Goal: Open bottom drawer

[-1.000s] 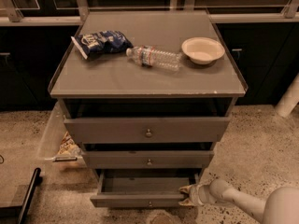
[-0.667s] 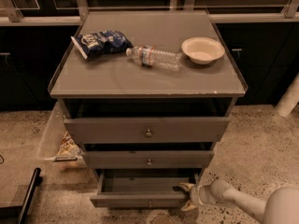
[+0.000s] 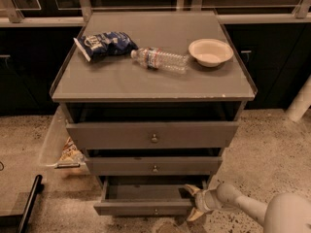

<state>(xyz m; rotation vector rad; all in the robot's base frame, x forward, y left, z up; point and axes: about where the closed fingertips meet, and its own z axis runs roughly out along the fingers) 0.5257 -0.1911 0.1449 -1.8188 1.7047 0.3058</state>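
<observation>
Since the bottom drawer (image 3: 146, 207) already stands part-way out of the cabinet, lowest of the three and just above the floor, the step in hand is judged to be the completion of the pull. The tool (image 3: 192, 203) sits at the right end of the drawer front, touching or all but touching that corner. It is not clenched on the panel but still open. The small round knob (image 3: 156, 210) lies to the left of the tool, at the centre of the front, and is not in use.

Recommendation: draw straight outward, square to the cabinet face. A pull from one end is liable to skew the drawer on its runners and bind it. Confirm a firm hold before hauling, and keep the pull level.

Directly above the tool are the middle drawer (image 3: 154, 166) and the top drawer (image 3: 153, 136), both standing slightly proud. Higher again, the counter (image 3: 146, 84) carries a plastic bottle (image 3: 160, 59), a bowl (image 3: 210, 51) and a snack bag (image 3: 106, 43), all well clear of the tool.
</observation>
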